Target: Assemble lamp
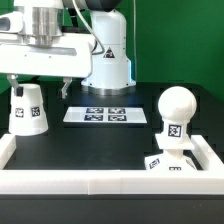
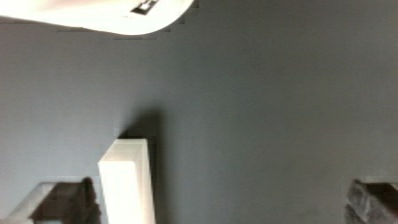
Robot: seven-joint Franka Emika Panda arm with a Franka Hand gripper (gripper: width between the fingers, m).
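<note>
The white tapered shade (image 1: 28,108) stands on the black table at the exterior view's left, a tag on its side. My gripper (image 1: 38,86) hangs open and empty just in front of it, touching nothing. In the wrist view only an edge of the shade (image 2: 128,12) shows, and the gripper (image 2: 217,205) has its dark fingers (image 2: 63,200) wide apart over bare table. The round bulb (image 1: 176,105) stands upright on the low square base (image 1: 170,163) at the front of the exterior view's right.
The marker board (image 1: 106,115) lies flat in the middle of the table. A low white wall (image 1: 90,181) borders the table at the front and sides; a piece of it (image 2: 128,180) shows close to one finger in the wrist view.
</note>
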